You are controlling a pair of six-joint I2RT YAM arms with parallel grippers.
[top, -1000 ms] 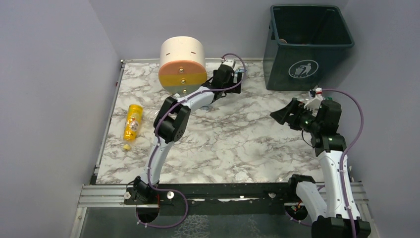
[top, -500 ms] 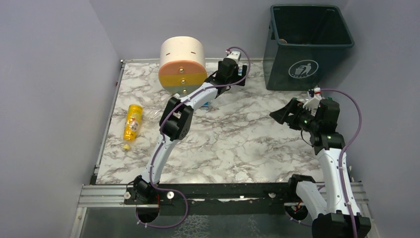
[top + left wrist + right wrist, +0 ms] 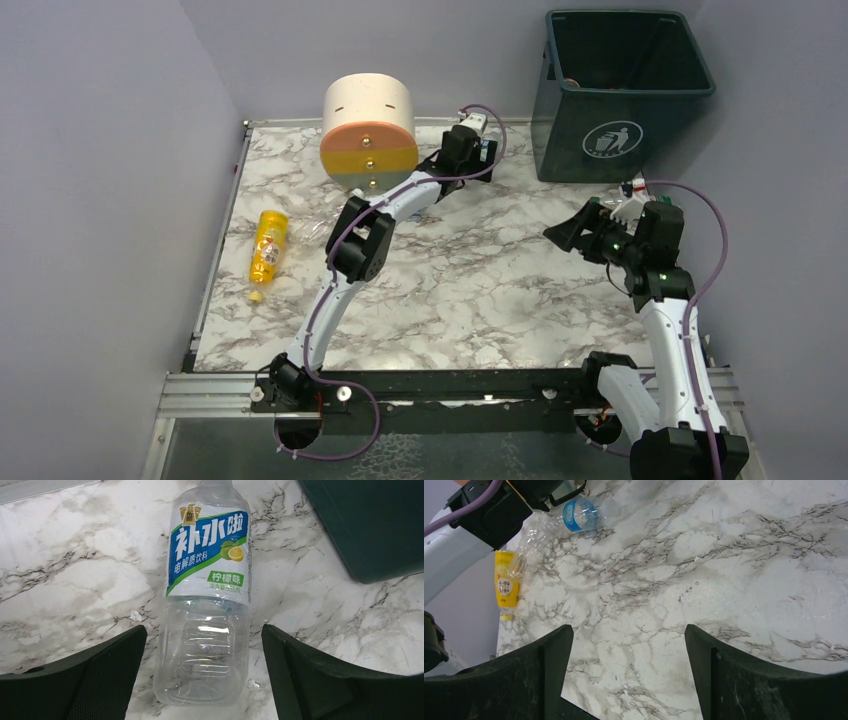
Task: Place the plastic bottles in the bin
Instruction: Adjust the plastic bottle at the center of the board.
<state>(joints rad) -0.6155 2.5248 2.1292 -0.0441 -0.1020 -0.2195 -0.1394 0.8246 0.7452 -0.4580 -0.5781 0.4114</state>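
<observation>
A clear plastic bottle (image 3: 207,605) with a blue, green and white label lies on the marble table, its base toward me. My left gripper (image 3: 204,630) is open, one black finger on each side of that base, apart from it. The dark teal bin (image 3: 620,90) stands at the back right; its wall (image 3: 380,525) shows just beyond the bottle. A yellow bottle (image 3: 268,243) lies near the left edge. Another clear bottle (image 3: 584,514) with a blue label lies by the left arm. My right gripper (image 3: 565,232) hovers open over bare marble (image 3: 629,630).
A cream cylindrical drawer unit (image 3: 368,130) with orange and yellow fronts stands at the back, left of my left gripper. A crumpled clear bottle (image 3: 531,535) lies next to the yellow one (image 3: 506,582). Grey walls close in the table on the left and back.
My left arm has reached a little farther back and right toward the bin. Its jaws have narrowed slightly. The right arm has stayed where it was.
</observation>
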